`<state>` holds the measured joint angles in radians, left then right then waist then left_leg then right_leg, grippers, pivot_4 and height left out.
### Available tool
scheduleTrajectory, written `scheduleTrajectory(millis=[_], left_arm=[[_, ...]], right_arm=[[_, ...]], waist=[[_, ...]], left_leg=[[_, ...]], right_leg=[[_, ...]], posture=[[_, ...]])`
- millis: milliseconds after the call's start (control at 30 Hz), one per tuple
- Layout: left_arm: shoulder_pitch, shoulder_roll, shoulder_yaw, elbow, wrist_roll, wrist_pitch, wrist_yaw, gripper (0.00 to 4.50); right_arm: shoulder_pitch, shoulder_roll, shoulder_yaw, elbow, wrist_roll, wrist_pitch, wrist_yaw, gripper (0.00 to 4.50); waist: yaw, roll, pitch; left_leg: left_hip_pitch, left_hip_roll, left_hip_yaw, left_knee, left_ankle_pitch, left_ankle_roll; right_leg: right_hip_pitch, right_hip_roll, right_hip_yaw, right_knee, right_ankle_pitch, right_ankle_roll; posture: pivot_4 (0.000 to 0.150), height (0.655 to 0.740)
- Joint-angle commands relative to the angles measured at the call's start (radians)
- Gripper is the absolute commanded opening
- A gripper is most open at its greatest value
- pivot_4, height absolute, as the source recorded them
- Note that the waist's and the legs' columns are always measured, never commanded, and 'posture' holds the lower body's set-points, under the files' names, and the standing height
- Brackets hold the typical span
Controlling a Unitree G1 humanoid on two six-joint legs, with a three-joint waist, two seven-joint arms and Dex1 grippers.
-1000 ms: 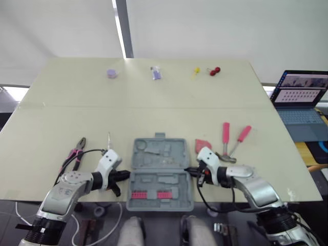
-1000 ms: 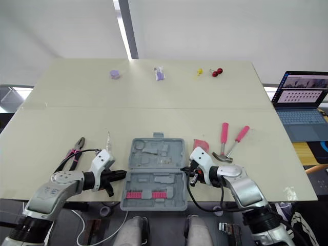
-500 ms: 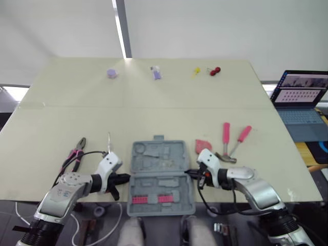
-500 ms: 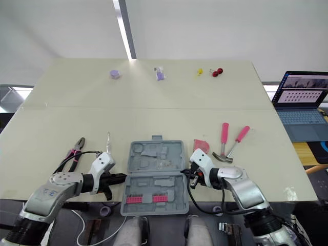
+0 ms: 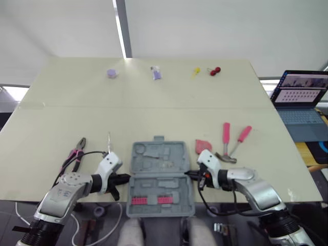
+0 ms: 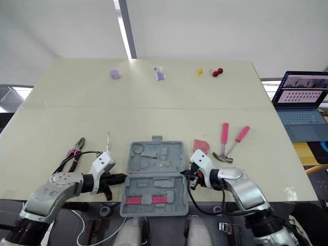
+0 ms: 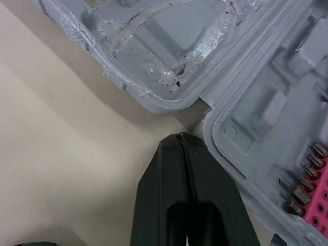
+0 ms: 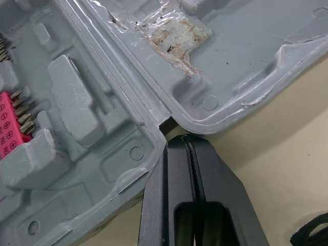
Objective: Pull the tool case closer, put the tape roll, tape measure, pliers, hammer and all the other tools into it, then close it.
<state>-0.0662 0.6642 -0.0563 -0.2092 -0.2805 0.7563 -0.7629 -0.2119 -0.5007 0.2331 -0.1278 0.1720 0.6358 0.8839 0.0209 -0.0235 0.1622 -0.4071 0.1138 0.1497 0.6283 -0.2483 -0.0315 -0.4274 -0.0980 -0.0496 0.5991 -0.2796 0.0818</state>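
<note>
The grey tool case [image 5: 160, 177] lies open and flat at the table's near edge, with pink bit strips [image 5: 148, 200] in its near half. My left gripper [image 5: 126, 178] is shut, its tip at the notch of the case's left hinge [image 7: 202, 114]. My right gripper [image 5: 188, 175] is shut too, tip at the right hinge notch [image 8: 165, 124]. Pliers [image 5: 75, 149] with pink handles and a thin screwdriver [image 5: 108, 141] lie left of the case. On its right lie the pink tape measure [image 5: 203, 145], the hammer [image 5: 225, 139] and a pink-handled screwdriver [image 5: 241, 137].
Along the table's far edge sit a round purple thing, a small purple item [image 5: 156, 73], a yellow piece [image 5: 196, 72] and a red piece [image 5: 214, 70]. An open laptop [image 5: 302, 100] stands off the table at right. Black cables [image 5: 82, 156] trail by my left arm.
Over the last second the case has slid toward the table's near edge between both shut grippers, which moved back with it. The other tools have stayed put.
</note>
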Motion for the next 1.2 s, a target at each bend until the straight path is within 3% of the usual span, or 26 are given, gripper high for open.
scheduleTrajectory(millis=[33, 667, 867, 900, 1000, 1200], left_arm=[[0.016, 0.002, -0.013, -0.026, -0.012, 0.013, -0.005, 0.0], [0.03, 0.041, 0.107, -0.084, -0.087, 0.06, -0.013, 0.0], [0.059, 0.119, 0.331, -0.116, -0.209, 0.091, -0.074, 0.0], [0.067, 0.137, 0.371, -0.096, -0.213, 0.086, -0.078, 0.26], [0.113, 0.196, 0.474, -0.007, -0.188, 0.038, -0.09, 1.35], [0.209, 0.231, 0.67, 0.224, -0.108, -0.112, -0.032, 4.21]], right_arm=[[0.002, -0.004, 0.002, -0.022, 0.011, -0.005, -0.006, 0.05], [0.043, -0.129, -0.117, -0.071, 0.098, 0.003, 0.027, 0.05], [0.072, -0.207, -0.304, -0.051, 0.22, -0.02, 0.091, 0.05], [0.079, -0.226, -0.337, -0.038, 0.236, -0.02, 0.103, 0.01], [0.094, -0.285, -0.437, 0.044, 0.262, -0.039, 0.13, 0.9], [0.09, -0.371, -0.581, 0.309, 0.258, -0.145, 0.165, 3.75]], waist=[[0.0, 0.0, 0.0], [0.003, 0.0, 0.0], [0.002, 0.0, 0.0], [0.001, 0.0, 0.001], [0.001, 0.001, 0.001], [0.0, 0.002, 0.002]], left_leg=[[0.0, 0.0, 0.0, 0.0, 0.0, 0.0], [-0.001, 0.0, 0.0, 0.0, 0.0, 0.0], [-0.001, 0.0, 0.0, 0.0, 0.0, 0.0], [-0.001, 0.0, 0.0, 0.0, 0.0, 0.0], [0.0, 0.0, 0.0, 0.0, -0.001, 0.001], [0.0, 0.0, 0.001, 0.0, -0.004, 0.001]], right_leg=[[0.0, 0.0, 0.0, 0.0, 0.0, 0.0], [0.0, 0.0, 0.0, 0.0, 0.0, 0.0], [-0.001, 0.0, 0.0, -0.002, 0.0, 0.0], [0.0, 0.0, 0.0, -0.002, 0.0, 0.0], [-0.001, 0.0, 0.0, -0.003, 0.0, 0.0], [-0.002, -0.001, 0.0, -0.009, 0.001, 0.001]], posture=[[0.15, 0.74], [0.15, 0.74], [0.15, 0.74], [0.15, 0.74], [0.15, 0.74], [0.15, 0.74]])
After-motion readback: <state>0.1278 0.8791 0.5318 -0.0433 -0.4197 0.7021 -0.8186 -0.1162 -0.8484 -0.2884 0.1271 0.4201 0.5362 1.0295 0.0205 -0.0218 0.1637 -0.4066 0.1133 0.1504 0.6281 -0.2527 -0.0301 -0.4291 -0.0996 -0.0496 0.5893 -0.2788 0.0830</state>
